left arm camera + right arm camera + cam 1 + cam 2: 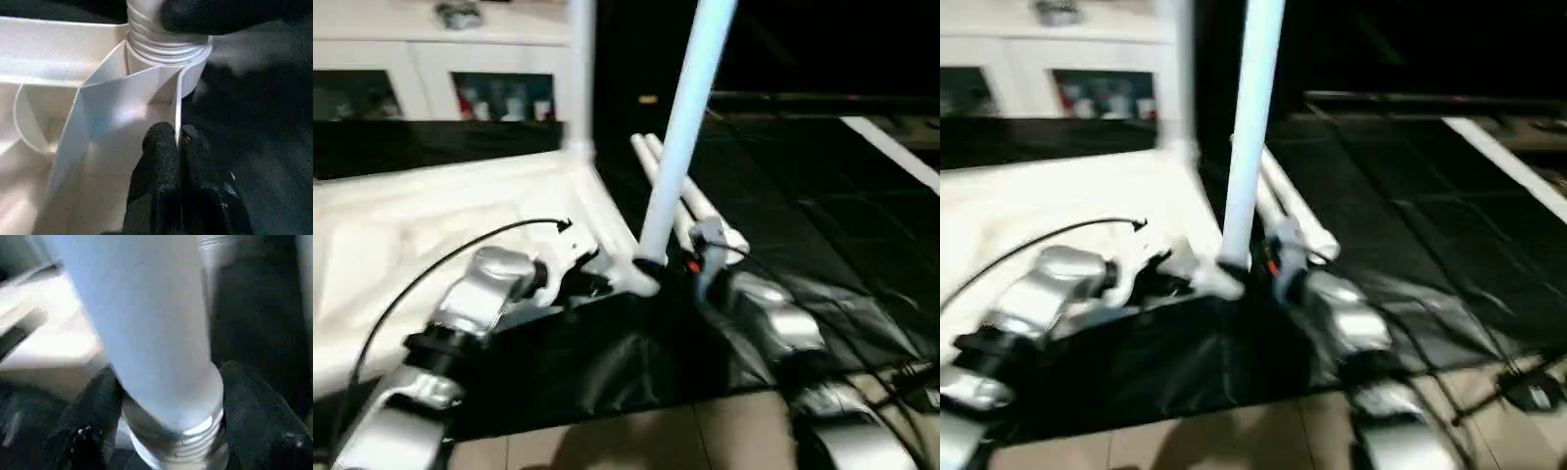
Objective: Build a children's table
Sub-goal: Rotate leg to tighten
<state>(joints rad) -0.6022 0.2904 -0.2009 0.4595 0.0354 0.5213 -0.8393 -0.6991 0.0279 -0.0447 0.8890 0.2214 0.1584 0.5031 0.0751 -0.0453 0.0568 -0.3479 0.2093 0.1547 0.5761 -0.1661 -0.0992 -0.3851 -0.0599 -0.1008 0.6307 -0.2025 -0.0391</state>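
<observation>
Black floor matting lies under the upturned table top (431,225), my left gripper (177,147) pinches its rim shut beside the corner socket (193,73) while my right gripper (166,406) clasps the upright leg (680,137), seemingly part-threaded, so I must twist next.

Top (431,211) white, legs (685,127) white, one tinted pale blue. Mat (783,196) black. Forearms (773,318) silver; gripper fingers (161,161) black.
</observation>
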